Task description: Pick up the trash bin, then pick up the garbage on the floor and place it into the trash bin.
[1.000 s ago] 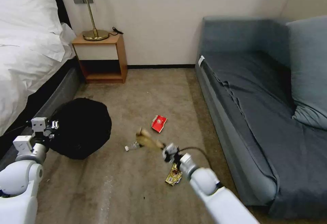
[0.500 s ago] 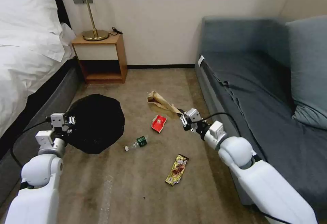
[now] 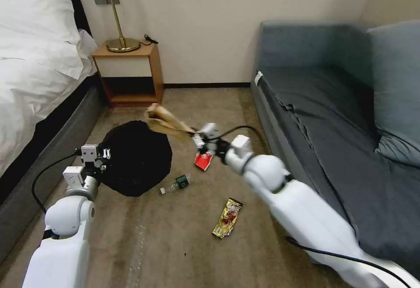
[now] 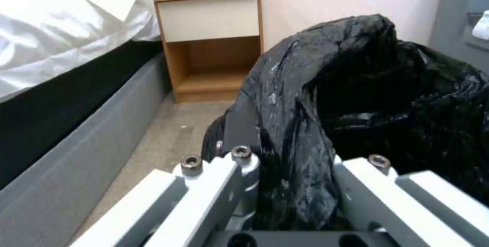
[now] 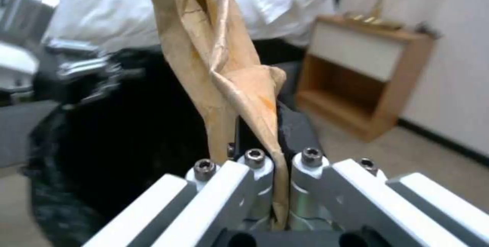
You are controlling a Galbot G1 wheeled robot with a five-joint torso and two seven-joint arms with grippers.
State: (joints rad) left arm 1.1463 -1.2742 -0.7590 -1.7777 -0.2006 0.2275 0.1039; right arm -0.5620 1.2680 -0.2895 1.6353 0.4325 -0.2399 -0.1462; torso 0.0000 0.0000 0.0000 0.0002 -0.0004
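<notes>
The trash bin [image 3: 138, 159], wrapped in a crinkled black bag [image 4: 387, 98], hangs low by the bed. My left gripper [image 3: 103, 156] is shut on its rim, the bag pinched between the fingers [image 4: 244, 186]. My right gripper [image 3: 197, 138] is shut on the crumpled tan paper bag [image 3: 164, 121], which sticks out over the bin's far edge; the wrist view shows the paper bag [image 5: 224, 60] above the dark bin [image 5: 117, 140]. On the carpet lie a red-and-white packet [image 3: 204, 161], a clear bottle with a green label [image 3: 177, 183] and a yellow-brown snack wrapper [image 3: 227, 218].
A bed [image 3: 30, 78] runs along the left, with a wooden nightstand [image 3: 129, 75] and brass lamp [image 3: 118, 38] against the back wall. A grey sofa [image 3: 332, 126] lines the right side. Open carpet [image 3: 166, 248] lies in front.
My right arm has swung left, carrying the paper bag from above the red packet to over the bin's edge. My left arm has shifted the bin slightly right.
</notes>
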